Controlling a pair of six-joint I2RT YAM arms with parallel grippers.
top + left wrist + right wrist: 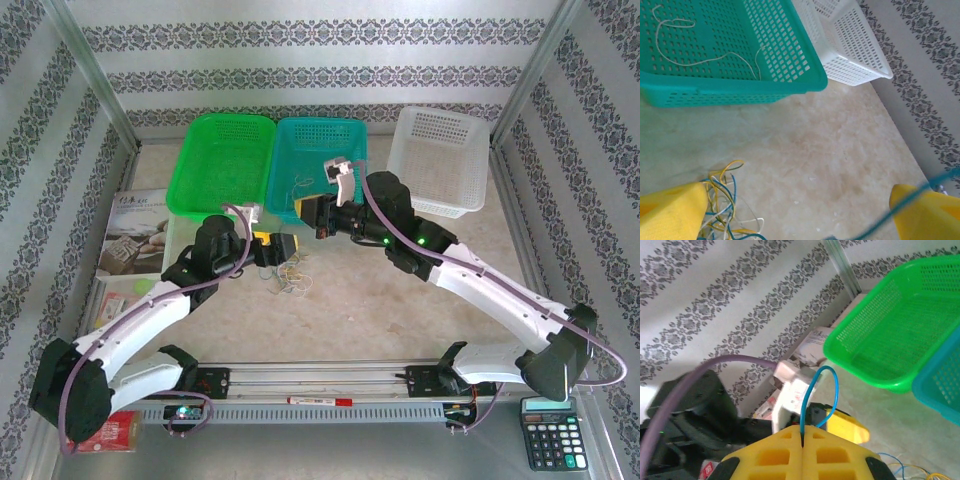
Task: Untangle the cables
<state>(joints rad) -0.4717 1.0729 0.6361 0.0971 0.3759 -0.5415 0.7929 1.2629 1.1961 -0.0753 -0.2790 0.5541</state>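
- Yellow pads [770, 455] of the right gripper [802, 432] sit at the bottom of the right wrist view. The jaws are pressed flat together, pinching a blue cable [809, 395] that rises from the seam and bends into a narrow loop.
- From the top external camera, the right gripper [305, 212] is held in front of the teal basket [315, 135], pointing toward the left gripper [285, 243].
- Left gripper [799, 200]: the jaws are spread wide, one yellow finger at each lower corner of the left wrist view, with bare surface [830, 165] between them.
- One blue strand [920, 194] crosses in front of the finger in the lower right corner of that view. Contact with that finger cannot be determined.
- The cable bundle [727, 205], a tangle of yellow, blue and whitish wires, lies on the surface just beside the other finger. In the top external view the bundle [290, 282] lies between the two arms, near the left gripper.
- A whitish cable [695, 64] lies curled inside the teal basket, apart from the bundle.
- Green basket [225, 160], teal basket and white basket [440, 160] stand side by side at the far edge of the surface.
- Calculator [553, 440] lies beside the right arm base.
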